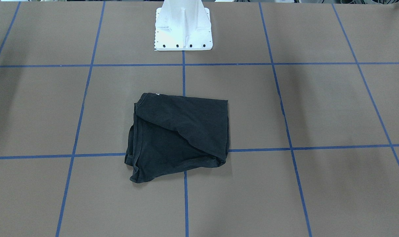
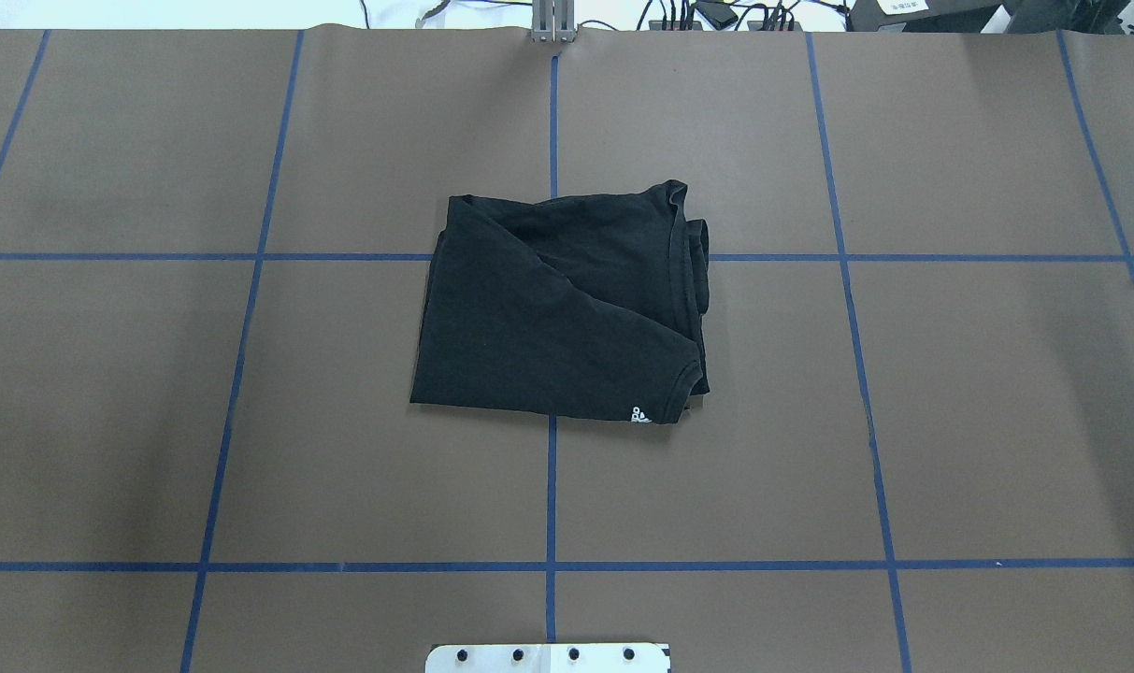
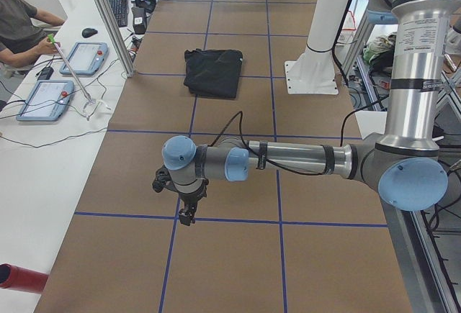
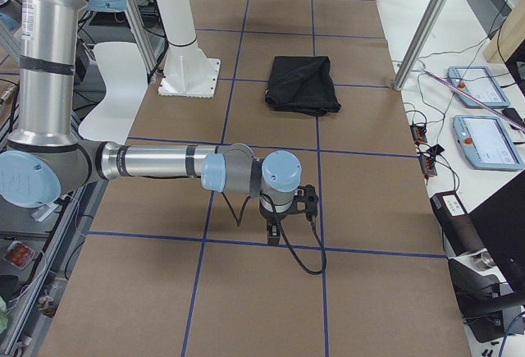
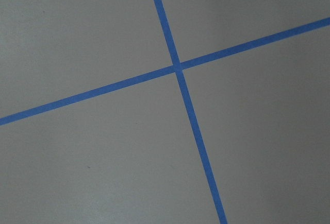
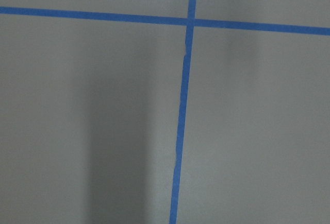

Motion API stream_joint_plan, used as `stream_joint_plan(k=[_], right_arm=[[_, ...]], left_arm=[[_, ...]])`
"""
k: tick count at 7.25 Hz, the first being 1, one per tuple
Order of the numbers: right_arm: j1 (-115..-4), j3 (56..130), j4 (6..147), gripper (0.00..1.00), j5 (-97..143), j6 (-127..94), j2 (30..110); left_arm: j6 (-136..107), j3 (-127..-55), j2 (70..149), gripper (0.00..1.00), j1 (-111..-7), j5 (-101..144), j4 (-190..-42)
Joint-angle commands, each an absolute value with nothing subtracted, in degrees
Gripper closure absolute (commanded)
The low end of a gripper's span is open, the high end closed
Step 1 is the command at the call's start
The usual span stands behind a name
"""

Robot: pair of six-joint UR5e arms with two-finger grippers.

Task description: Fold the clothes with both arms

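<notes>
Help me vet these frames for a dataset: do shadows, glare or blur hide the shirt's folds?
Front-facing view: broad soft shadows on the table either side, none over the T-shirt, whose folds read despite the black. Overhead view: even light, no glare, white hem mark sharp. Right wrist view: a soft dark band beside the tape.

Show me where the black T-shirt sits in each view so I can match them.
Front-facing: T-shirt centre, below the pedestal base.
Overhead: T-shirt centre, pedestal base at bottom edge.
Exterior left: T-shirt upper middle, left of pedestal base.
Exterior right: T-shirt upper middle, right of pedestal base.
Wrist views: not in them.
Shared landmark: the pedestal base.
</notes>
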State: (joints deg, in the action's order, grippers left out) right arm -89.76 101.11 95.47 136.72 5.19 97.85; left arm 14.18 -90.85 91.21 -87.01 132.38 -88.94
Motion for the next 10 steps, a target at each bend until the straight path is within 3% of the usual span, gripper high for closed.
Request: stream_joint_plan(k=[1,10], right_arm=[[-89.7,100.6,94.1,0.0,136.8,2.3,97.1],[-89.7,100.5,93.7,0.0,136.7,-9.3,97.1]], left_arm=[[14.1,-90.7,91.3,0.0,-87.0,132.5,-88.9],[-0.2,-91.1,91.8,0.0,-87.0,132.6,-91.0]])
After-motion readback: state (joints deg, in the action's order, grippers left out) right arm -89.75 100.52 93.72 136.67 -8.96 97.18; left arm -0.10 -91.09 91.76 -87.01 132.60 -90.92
